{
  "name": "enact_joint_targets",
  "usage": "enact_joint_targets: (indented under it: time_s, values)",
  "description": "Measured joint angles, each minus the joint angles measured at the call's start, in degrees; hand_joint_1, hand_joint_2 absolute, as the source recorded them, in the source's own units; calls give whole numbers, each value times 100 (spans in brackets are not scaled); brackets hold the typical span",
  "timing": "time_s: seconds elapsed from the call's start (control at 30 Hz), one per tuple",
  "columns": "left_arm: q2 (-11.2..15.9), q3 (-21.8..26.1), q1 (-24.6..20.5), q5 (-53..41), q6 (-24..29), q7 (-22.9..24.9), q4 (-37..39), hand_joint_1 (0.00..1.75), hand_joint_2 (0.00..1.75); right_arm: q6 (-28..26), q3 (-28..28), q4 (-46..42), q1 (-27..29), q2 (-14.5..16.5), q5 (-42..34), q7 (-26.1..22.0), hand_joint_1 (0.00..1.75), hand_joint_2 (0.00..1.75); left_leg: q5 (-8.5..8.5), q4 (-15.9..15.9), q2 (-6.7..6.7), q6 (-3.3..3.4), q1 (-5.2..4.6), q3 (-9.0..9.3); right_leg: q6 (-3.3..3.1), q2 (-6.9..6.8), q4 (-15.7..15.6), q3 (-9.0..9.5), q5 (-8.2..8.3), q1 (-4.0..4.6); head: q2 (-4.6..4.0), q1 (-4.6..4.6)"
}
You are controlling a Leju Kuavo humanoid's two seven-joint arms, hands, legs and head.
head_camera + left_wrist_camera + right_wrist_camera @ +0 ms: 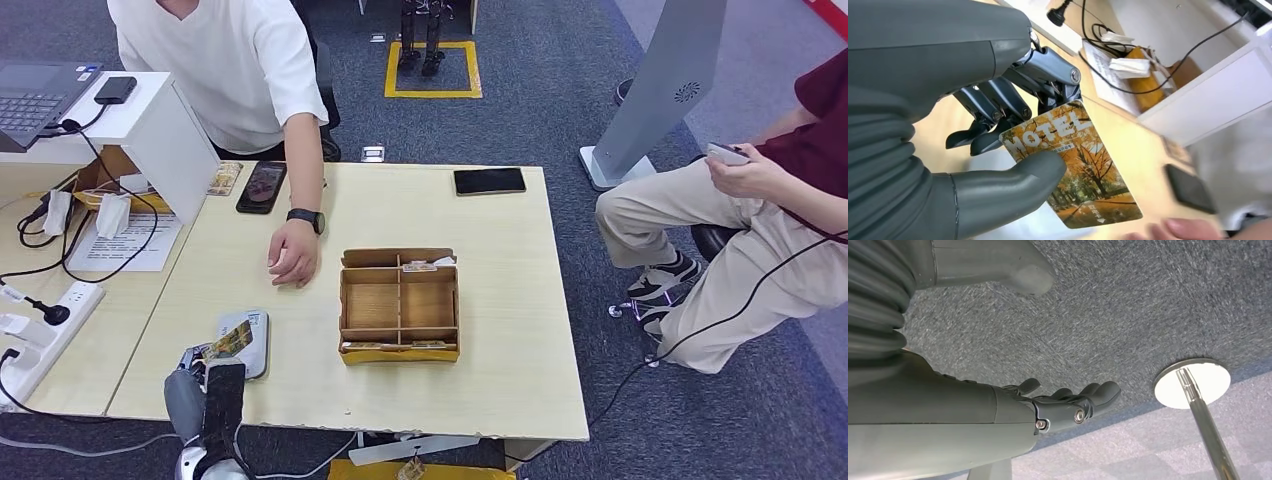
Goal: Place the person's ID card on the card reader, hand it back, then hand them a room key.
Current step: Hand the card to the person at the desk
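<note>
I see a grey left hand (998, 150) on a card (1075, 167) printed with orange autumn trees and white lettering, a pale wood-grain bench (500, 330), a brown divided box (400, 305), and blue-grey carpet (1128, 305).

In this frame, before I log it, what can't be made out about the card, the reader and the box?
- Grey card reader, head view: mostly covered by the left robot hand and the autumn-print MOTEL card.
- Card's other face, left wrist view: turned away; thumb covers part of the print.
- Person's hand, head view: curled on the table; contents hidden.
- Wooden compartment box: cards along its edges too small to read.
</note>
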Motion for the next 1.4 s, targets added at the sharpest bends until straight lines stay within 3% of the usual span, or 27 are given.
enact_joint_targets:
  time_s: [0.43, 0.93, 1.17, 1.2, 1.3, 1.33, 1.4]
  values:
    - [93, -978, -337, 599, -108, 593, -898, 175, 175, 1, 0, -40, -2, 8, 150, -19, 0, 175, 0, 1, 0, 0, 0, -1, 0, 3, 0, -3, 0, 0, 0, -1]
    - [272, -1198, -832, 765, -9, 791, -893, 175, 175, 2, 0, -27, -8, 8, 262, -80, 0, 175, -1, 1, 1, 1, 0, -3, 0, 4, 0, -5, 0, 0, 0, -1]
    - [476, -1225, -1306, 752, 238, 941, -568, 175, 175, 1, 0, 25, -48, 8, 494, -118, 0, 175, 3, 1, 1, 0, 1, -3, -1, 3, 0, -3, 3, 1, 0, 0]
    - [500, -1232, -1371, 748, 237, 958, -519, 166, 175, 1, 0, 31, -56, 8, 515, -118, 0, 175, 3, 1, 1, 0, 1, -2, -1, 3, 0, -3, 3, 1, 0, 0]
    - [549, -1279, -1536, 737, 221, 1001, -389, 36, 175, 2, 0, 56, -80, 8, 557, -118, 0, 175, 3, 1, 1, 0, 0, -3, -2, 4, 0, -3, 4, 0, 0, 0]
    - [559, -1302, -1580, 734, 216, 1009, -356, 1, 175, 2, 0, 63, -86, 8, 566, -117, 0, 175, 3, 1, 1, 0, 0, -3, -2, 4, 0, -3, 4, 0, 0, 0]
    - [570, -1347, -1643, 728, 212, 1010, -311, 0, 175, 2, 0, 75, -97, 8, 576, -114, 0, 175, 3, 2, 1, 0, 0, -3, -2, 5, 0, -3, 4, 0, 0, 0]
